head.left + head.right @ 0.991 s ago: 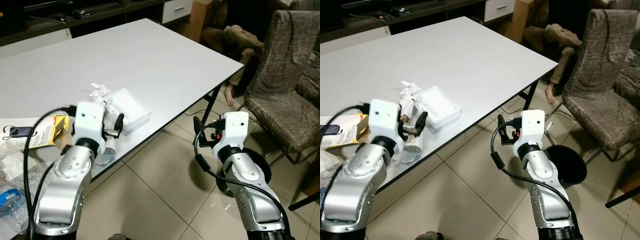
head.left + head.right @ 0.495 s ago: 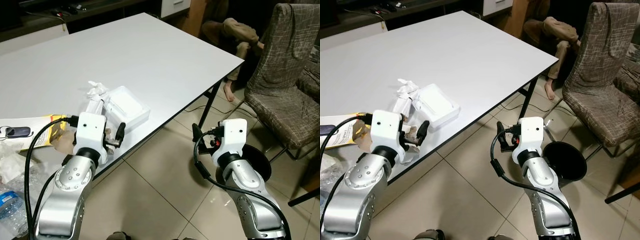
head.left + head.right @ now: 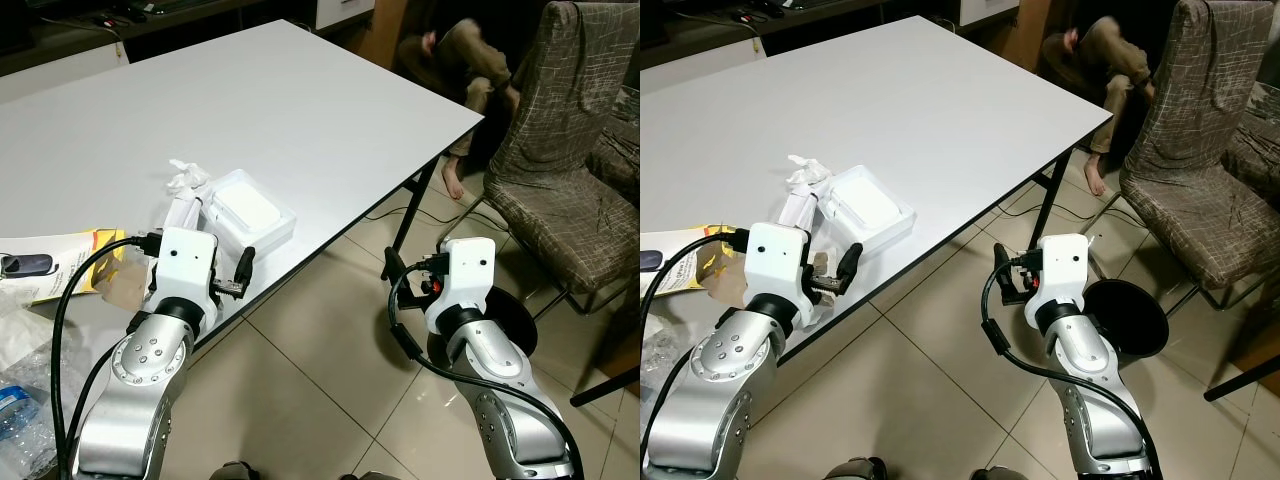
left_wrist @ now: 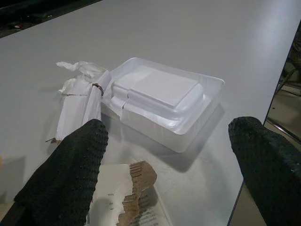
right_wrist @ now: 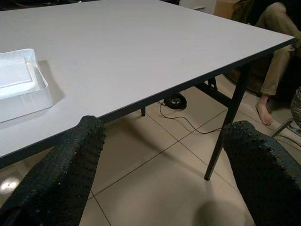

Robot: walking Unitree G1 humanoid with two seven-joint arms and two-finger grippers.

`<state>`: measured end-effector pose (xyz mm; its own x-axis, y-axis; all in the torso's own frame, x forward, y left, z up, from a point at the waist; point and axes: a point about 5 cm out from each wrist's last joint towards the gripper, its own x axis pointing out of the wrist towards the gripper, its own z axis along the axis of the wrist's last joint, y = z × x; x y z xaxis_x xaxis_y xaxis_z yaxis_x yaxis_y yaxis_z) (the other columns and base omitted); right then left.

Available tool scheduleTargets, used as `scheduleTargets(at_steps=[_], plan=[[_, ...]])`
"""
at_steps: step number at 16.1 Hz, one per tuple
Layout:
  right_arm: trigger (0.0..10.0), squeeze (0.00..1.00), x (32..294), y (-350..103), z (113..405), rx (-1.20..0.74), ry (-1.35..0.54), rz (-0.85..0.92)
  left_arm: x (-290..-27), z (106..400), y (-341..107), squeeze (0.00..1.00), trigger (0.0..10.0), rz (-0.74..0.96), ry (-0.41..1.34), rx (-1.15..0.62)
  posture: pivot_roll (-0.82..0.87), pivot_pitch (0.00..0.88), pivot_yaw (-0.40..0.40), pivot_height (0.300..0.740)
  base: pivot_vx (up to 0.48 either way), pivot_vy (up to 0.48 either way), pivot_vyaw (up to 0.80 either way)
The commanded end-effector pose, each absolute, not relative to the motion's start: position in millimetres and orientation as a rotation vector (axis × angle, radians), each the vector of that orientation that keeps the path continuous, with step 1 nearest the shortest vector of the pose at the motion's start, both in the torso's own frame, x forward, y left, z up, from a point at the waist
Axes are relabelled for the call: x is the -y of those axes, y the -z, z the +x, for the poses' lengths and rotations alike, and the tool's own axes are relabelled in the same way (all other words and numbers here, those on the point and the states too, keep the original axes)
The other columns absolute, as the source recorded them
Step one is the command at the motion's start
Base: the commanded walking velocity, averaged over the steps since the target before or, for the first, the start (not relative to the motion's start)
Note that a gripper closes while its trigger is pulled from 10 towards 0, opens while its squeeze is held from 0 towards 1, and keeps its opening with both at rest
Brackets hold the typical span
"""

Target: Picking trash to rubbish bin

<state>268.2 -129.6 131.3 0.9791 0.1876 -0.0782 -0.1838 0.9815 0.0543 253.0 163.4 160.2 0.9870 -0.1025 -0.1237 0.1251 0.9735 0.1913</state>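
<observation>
No words, brands or numbers can be read anywhere in these pictures. The yellow leaflet (image 3: 70,272) at the near left of the counter (image 3: 300,110) carries dark print, but it is too small and blurred to make out. In the left wrist view, the torn piece of cardboard (image 4: 136,197) lying near the white plastic tray (image 4: 164,106) shows a few lines of fine print, also too small to read.

Two silver, ball-jointed arms each end in a boxy white wrist housing with a small dark screw hole, looped by thick black cables, with red accents on the right wrist and black, pebble-textured jaws.
</observation>
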Motion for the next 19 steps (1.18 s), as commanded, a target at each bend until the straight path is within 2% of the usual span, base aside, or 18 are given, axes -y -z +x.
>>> scheduleTargets(at_steps=[1,19], plan=[[10.0,0.00,129.4,-132.5,267.3,-0.087,-0.194,0.045,-163.3,252.2,-164.2,0.00,10.0,0.220,0.114,-0.098,-0.01,0.107,-0.066,0.740,-0.247,0.000,0.00],[10.0,0.00,128.3,-131.5,266.1,-0.095,-0.195,0.047,-165.1,250.2,-164.1,0.00,10.0,0.234,0.112,-0.100,0.00,0.098,-0.067,0.740,-0.291,0.000,0.00]])
